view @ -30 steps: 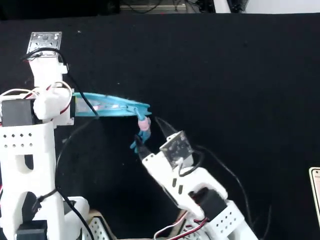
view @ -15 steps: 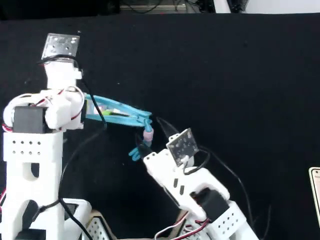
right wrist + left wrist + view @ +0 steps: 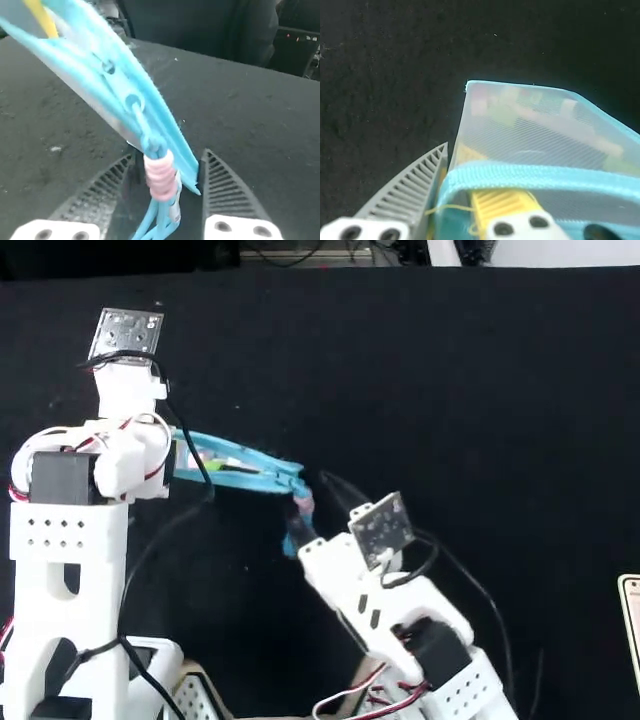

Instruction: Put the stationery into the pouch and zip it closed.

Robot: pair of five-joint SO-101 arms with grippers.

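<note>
We log left tool (image 3: 460, 185) clamped on one end of pouch (image 3: 240, 465), pouch edge-up over black counter (image 3: 480, 390) | stationery (image 3: 520, 107) inside, seen through mesh | right tool (image 3: 167, 162) spread apart, straddling pink-beaded zip pull (image 3: 160, 175) at pouch's other end

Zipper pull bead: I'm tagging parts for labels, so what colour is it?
The bead is pink, on a light-blue cord; clearest in the right wrist view.
</note>
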